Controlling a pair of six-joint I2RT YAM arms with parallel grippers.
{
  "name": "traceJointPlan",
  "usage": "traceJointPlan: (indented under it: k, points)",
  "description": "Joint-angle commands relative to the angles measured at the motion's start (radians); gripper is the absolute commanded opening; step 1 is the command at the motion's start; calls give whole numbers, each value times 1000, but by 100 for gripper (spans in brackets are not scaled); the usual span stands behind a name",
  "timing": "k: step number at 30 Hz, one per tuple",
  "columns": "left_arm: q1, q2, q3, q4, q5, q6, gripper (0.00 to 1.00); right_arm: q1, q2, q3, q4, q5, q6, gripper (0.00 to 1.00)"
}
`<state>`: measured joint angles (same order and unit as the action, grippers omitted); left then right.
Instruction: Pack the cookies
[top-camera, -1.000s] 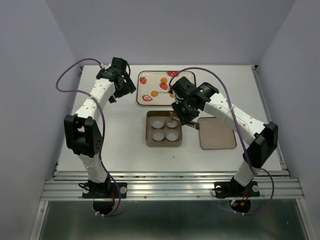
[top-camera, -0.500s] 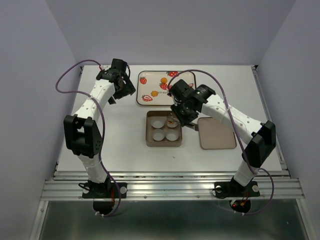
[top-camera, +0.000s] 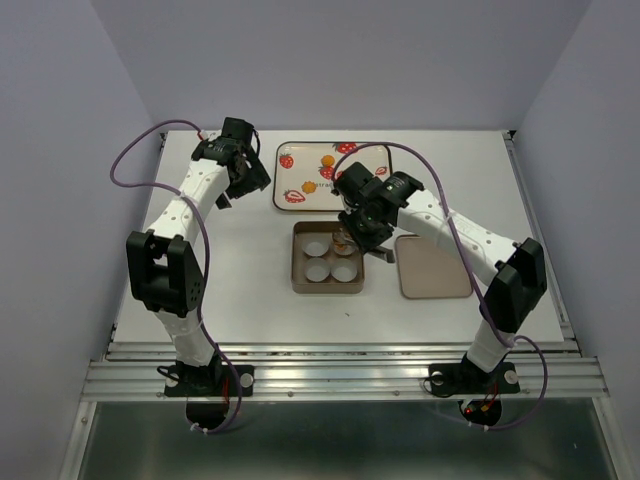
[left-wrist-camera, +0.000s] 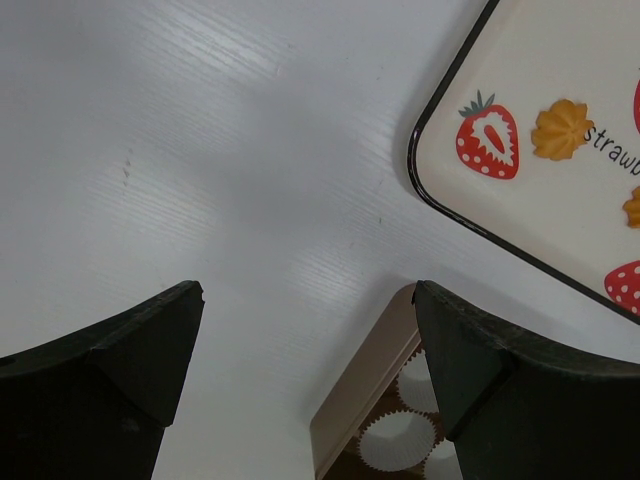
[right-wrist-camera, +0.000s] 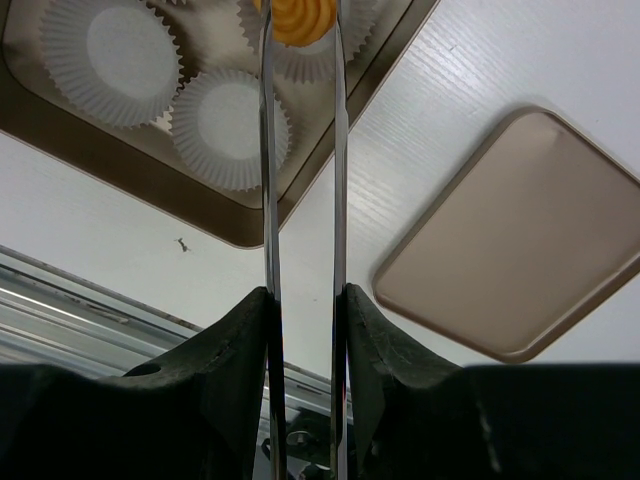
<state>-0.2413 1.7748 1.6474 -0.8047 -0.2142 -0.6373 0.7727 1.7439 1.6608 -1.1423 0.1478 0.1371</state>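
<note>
Right gripper (top-camera: 345, 238) pinches one cookie (right-wrist-camera: 300, 18) over the box (top-camera: 299, 282) of four paper cups (top-camera: 318, 269); at least three more cookies (top-camera: 328, 160) sit on the tray (top-camera: 308, 170) behind it; left gripper (left-wrist-camera: 308, 292) gapes wide.

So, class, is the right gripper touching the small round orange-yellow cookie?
Touching: in the right wrist view the right gripper clamps the cookie on both sides.

Soft, even light falls from overhead, bright on the white table (top-camera: 250, 300), with only faint shadows under the arms. In the left wrist view a pale grey shadow band crosses the tabletop, and the fingers (left-wrist-camera: 110, 360) of the left gripper (left-wrist-camera: 308, 295) are dark, underexposed masses. On the right gripper (right-wrist-camera: 302, 60) the steel fingers (right-wrist-camera: 268, 150) carry long glare streaks. The cookie (right-wrist-camera: 300, 18) between them is crisp, though cut off at the frame's edge.
</note>
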Motion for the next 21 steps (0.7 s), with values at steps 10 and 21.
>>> traceJointPlan:
  k: [10,21]
  points:
    - [-6,-64,-20,-16,-30,-5,99,8,-12,-16,39,26,6,41]
    - [-6,-69,-20,-13,-34,1,99,8,16,1,65,45,7,42]
